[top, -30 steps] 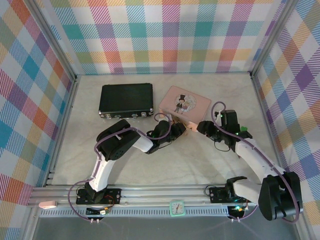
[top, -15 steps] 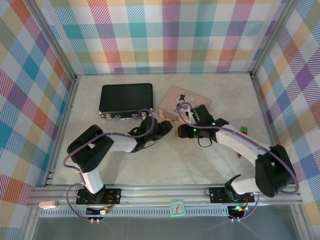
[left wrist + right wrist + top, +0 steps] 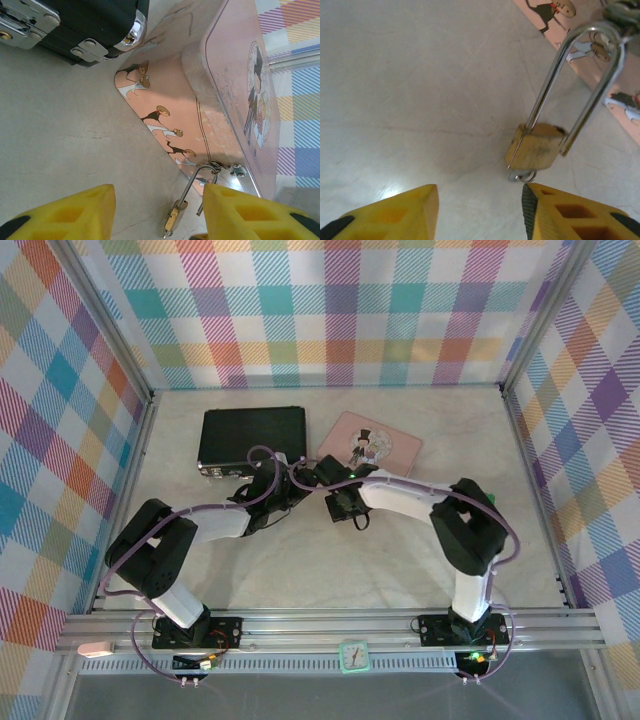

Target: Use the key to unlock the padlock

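Pale bench: you've swung the right arm in and drawn the left back; both jaws gape empty, padlock [image 3: 535, 147] just ahead, so grasping comes next.

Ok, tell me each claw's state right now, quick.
Left claw: open, holding nothing.
Right claw: open, holding nothing; the padlock lies just ahead of it.

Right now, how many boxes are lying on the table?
2. The black rectangular case with silver latches lies at the back left; the pink rectangular tin with a cartoon figure lies right of it, a small brass padlock on its clasp. None seems hidden.
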### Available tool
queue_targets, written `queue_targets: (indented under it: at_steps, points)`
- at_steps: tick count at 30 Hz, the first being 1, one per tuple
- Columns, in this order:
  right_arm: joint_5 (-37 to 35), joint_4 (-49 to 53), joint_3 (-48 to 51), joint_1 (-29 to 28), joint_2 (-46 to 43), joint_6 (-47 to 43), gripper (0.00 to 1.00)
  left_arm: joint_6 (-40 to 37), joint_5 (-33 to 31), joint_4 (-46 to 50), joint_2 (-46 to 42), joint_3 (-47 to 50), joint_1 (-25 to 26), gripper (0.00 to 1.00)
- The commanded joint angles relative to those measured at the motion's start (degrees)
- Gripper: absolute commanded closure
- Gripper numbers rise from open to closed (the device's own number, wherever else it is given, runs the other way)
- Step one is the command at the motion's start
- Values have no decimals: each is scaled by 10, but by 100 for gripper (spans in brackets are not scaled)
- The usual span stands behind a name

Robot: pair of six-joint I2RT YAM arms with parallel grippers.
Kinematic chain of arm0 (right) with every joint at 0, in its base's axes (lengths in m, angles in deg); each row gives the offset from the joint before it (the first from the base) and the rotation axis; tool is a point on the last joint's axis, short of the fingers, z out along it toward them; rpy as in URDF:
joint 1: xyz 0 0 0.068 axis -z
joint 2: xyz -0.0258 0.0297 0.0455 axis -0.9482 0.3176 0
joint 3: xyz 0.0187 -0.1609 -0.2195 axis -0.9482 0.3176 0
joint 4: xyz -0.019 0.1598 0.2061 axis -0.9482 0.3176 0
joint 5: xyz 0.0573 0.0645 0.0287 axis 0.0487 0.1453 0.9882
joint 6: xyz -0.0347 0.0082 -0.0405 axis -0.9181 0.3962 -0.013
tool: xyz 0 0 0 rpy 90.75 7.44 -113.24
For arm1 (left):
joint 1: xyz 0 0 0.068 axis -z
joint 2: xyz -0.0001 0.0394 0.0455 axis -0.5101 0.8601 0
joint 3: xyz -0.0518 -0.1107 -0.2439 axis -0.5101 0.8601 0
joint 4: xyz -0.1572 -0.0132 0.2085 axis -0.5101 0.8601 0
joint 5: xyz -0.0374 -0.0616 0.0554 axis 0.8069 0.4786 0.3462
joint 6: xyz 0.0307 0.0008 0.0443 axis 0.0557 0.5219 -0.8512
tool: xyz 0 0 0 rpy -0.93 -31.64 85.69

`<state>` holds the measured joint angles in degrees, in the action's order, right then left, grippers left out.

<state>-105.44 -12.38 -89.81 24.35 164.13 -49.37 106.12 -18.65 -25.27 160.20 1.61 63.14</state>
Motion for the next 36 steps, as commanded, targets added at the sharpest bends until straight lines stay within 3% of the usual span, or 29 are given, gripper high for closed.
queue_targets:
  at_steps: [1,7,13,27,36]
  points:
    - [-81,62,-35,-1,29,19,54,-8,15,6,-14,12,-7,51]
    - [-149,77,-55,-12,55,9,54,7,17,-16,-13,26,-12,51]
    - [-137,60,-52,-15,65,-2,59,11,18,-20,-11,22,-13,52]
    - [-116,19,-43,-24,92,-2,56,17,20,-17,-21,26,-18,52]
    - [-116,11,-14,-25,72,4,70,13,6,-3,-46,38,-21,52]
